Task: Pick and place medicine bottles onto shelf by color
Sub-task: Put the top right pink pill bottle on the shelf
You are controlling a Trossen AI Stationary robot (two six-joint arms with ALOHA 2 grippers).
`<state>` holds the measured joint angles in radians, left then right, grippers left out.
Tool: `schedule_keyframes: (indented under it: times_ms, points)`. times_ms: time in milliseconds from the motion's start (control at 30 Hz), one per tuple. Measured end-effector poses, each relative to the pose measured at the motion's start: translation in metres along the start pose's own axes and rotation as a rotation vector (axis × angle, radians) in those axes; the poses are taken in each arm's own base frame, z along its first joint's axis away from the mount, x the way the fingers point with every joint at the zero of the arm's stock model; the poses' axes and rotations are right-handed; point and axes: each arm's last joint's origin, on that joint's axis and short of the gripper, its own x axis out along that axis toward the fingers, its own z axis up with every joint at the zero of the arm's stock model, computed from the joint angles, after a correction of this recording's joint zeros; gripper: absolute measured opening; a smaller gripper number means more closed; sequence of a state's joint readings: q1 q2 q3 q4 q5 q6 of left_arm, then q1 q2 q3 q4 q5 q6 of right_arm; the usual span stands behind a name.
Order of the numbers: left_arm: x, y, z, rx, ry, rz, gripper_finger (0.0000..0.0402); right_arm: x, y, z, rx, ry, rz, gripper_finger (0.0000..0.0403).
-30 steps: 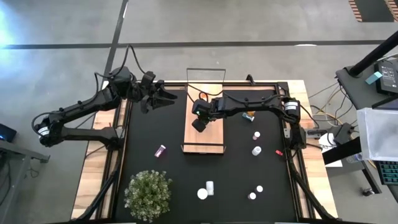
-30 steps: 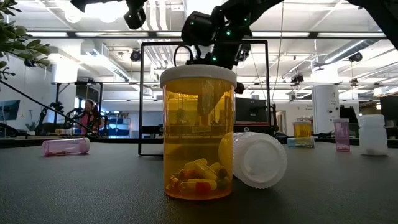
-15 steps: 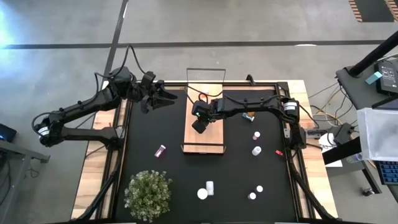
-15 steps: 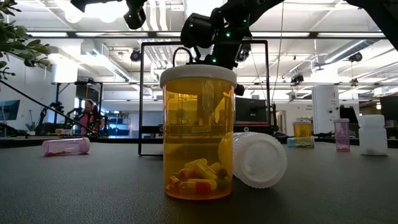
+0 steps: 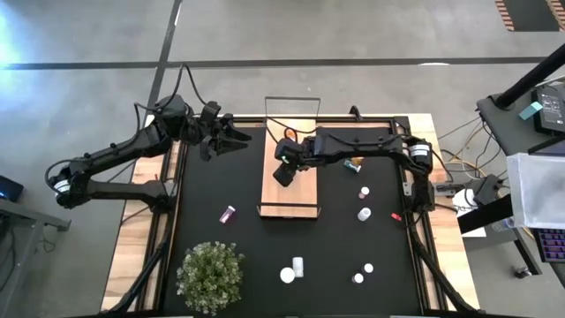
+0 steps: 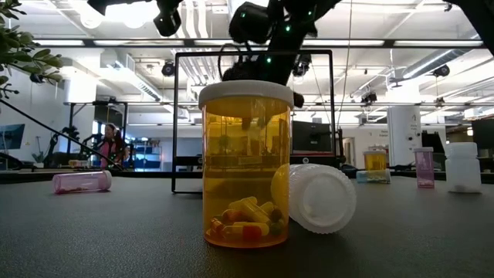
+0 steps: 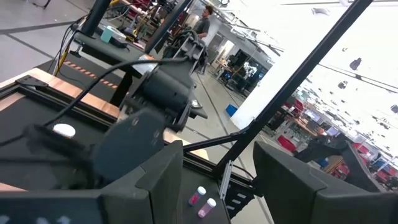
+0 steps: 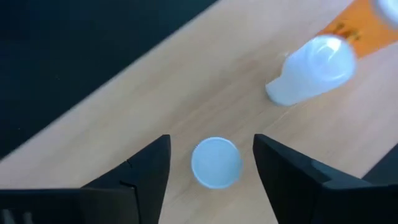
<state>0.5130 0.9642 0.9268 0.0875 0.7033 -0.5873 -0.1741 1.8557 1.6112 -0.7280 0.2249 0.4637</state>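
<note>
My right gripper [image 8: 211, 168] hangs open over the light-wood shelf [image 5: 291, 194], pointing steeply down. A white-capped medicine bottle [image 8: 216, 162] stands upright on the board between the fingers, with a gap on each side. An orange bottle with a white cap [image 8: 314, 65] stands upright on the shelf just beyond. My left gripper [image 7: 217, 180] waits open and level above the mat's far left [image 5: 225, 137], nothing between its fingers. Other medicine bottles lie scattered on the black mat [image 5: 212, 177].
A pink bottle [image 5: 228, 214] lies left of the shelf. Right of it are a pink bottle [image 5: 364, 191] and a white one [image 5: 364, 214]. An orange bottle [image 6: 247, 166] and a lying white one [image 6: 316, 197] sit near the front edge. A potted plant [image 5: 210, 274] fills the near left.
My right gripper has risen a little above the shelf, away from the bottle standing on the board.
</note>
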Motion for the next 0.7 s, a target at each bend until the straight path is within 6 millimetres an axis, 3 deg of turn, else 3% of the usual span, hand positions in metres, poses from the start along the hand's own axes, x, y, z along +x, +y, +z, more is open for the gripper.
schedule_keyframes:
  times_ms: [300, 700]
  points:
    - [0.0, 0.0, 0.0, -0.001, 0.0, 0.0, 0.018, -0.057, -0.01, 0.001, 0.051, 0.006, 0.094, 0.023]
    - [0.0, 0.0, 0.0, -0.001, 0.001, 0.0, 0.018, -0.122, -0.038, -0.056, 0.23, 0.404, -0.183, 0.0228]
